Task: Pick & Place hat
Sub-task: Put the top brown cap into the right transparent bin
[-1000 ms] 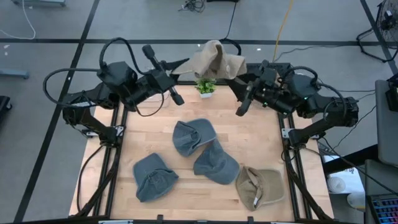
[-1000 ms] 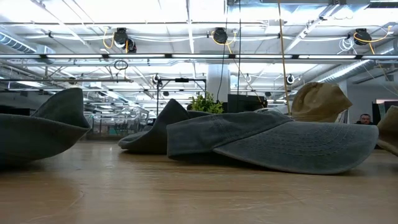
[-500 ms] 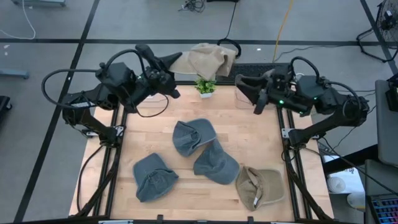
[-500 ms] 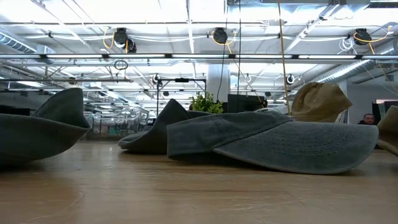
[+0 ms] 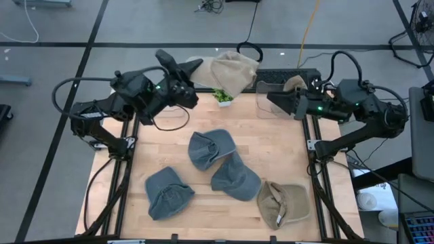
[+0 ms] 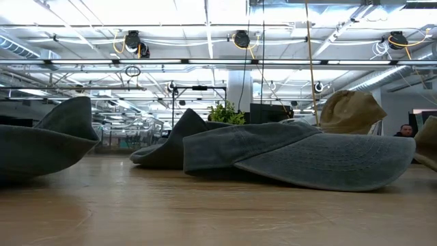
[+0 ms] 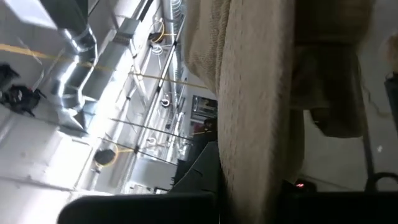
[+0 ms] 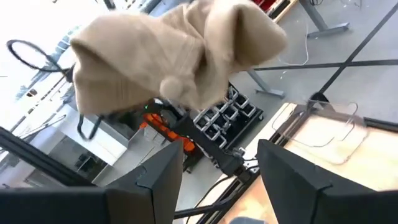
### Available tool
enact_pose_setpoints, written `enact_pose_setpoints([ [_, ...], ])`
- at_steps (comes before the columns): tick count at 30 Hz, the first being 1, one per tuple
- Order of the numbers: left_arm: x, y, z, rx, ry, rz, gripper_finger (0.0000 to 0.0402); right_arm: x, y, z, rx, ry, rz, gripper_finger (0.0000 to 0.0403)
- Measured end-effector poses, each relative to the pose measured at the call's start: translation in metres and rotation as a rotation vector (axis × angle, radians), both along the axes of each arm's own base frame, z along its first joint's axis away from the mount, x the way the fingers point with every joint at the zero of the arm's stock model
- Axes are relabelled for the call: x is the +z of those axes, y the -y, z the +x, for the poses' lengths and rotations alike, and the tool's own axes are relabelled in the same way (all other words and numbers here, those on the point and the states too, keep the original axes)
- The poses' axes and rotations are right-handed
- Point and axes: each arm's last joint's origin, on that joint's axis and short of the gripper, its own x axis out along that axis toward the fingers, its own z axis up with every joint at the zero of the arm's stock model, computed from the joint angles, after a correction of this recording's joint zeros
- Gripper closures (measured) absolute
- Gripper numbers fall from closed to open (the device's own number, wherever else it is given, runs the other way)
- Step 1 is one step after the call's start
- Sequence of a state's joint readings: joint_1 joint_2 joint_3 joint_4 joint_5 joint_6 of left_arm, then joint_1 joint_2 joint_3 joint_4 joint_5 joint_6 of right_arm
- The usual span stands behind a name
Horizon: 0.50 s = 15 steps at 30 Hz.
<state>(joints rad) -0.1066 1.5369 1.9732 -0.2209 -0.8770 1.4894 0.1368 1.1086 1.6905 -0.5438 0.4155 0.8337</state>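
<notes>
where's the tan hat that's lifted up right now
In the high view the tan fabric hat hangs off the table's far edge, centre, clamped in the left hand, just behind the small green potted plant; the open right hand sits apart to its right.

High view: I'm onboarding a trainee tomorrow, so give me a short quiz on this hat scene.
1. True or false: the left end effector is shut on the raised tan hat.
2. How many grey hats lie on the table?
3. The right end effector is: A open and empty; B shut on the raised tan hat; C shut on a grey hat.
Key: 1 true; 2 three; 3 A.
</notes>
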Motion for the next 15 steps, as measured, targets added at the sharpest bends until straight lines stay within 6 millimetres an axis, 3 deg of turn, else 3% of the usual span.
enact_pose_setpoints([
  [3, -0.005, 0.004, 0.007, 0.012, -0.071, 0.051, 0.0392, -0.001, 0.001, 0.004, -0.022, 0.007, 0.05, 0.0206],
  [15, -0.007, 0.016, 0.036, 0.062, -0.036, 0.168, 0.0392, -0.004, 0.014, 0.004, -0.056, 0.121, 0.514, 0.0206],
])
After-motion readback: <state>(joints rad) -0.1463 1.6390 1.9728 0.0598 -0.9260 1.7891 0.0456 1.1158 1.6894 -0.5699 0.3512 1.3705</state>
